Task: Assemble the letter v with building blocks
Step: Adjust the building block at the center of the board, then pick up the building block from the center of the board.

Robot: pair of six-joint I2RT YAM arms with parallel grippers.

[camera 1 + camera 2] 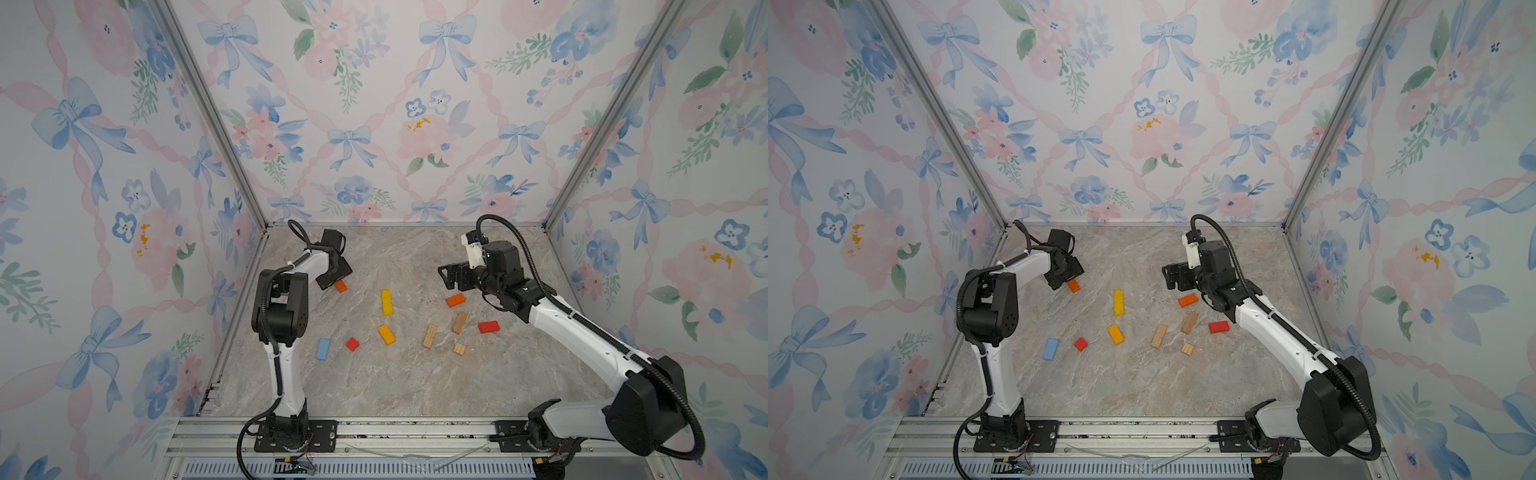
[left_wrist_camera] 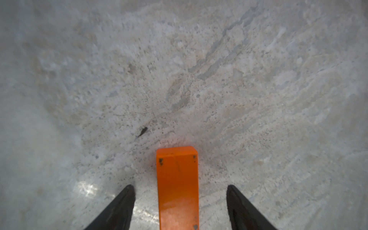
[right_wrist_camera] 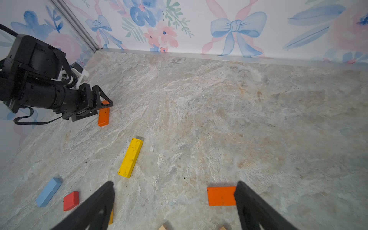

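Several building blocks lie scattered on the marble table (image 1: 374,386). An orange block (image 2: 177,187) lies flat between the spread fingers of my left gripper (image 2: 180,187), with a gap on each side; in a top view the block (image 1: 340,286) pokes out from under this gripper (image 1: 334,281) at the back left of the table. My right gripper (image 1: 446,276) hovers open and empty at the back right, above another orange block (image 3: 221,196). Between the arms lie a long yellow block (image 1: 387,302), a shorter yellow-orange one (image 1: 386,334), two tan blocks (image 1: 430,336) and a short tan one (image 1: 459,349).
A red block (image 1: 488,327) lies under the right forearm. A small red block (image 1: 352,344) and a light blue block (image 1: 323,349) sit near the left arm's upright link. Floral walls close the table on three sides; an aluminium rail (image 1: 374,432) runs along the front.
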